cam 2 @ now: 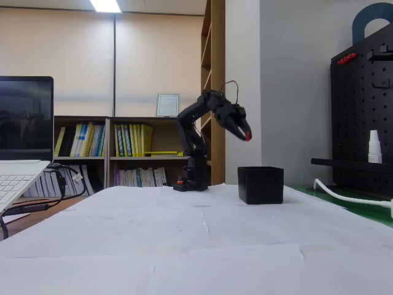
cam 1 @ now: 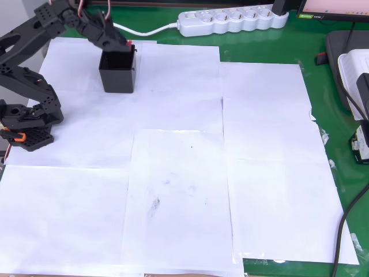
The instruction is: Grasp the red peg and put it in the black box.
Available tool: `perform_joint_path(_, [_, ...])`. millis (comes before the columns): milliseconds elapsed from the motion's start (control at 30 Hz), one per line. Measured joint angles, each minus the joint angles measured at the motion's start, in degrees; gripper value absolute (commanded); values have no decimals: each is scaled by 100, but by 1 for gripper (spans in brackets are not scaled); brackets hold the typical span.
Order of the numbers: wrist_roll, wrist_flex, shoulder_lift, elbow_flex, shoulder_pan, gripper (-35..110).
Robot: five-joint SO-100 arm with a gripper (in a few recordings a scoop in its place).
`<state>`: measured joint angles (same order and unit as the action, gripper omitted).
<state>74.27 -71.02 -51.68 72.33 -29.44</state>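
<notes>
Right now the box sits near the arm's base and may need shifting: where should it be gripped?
Pinch one upright wall of the black box at its open rim, coming straight down. In the overhead view the hand with the red peg hangs over the upper rim, so the lower wall is freest.

White power strip, laptop, bookshelves

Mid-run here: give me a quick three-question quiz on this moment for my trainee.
1. True or false: the red peg already lies inside the black box.
2. In the fixed view, the gripper is: A) above the box, B) touching the paper, C) beside the laptop.
3. What white item lies along the table's far edge in the overhead view?

Key: 1 false, it sits at the gripper's tip. 2 A. 3 a power strip.
</notes>
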Motion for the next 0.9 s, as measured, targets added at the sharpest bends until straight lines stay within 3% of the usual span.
perform_joint_path(367, [-940,-984,-826,167,-791,0])
perform_joint_path(900, [-1688,-562,-1564,650,-1134,0])
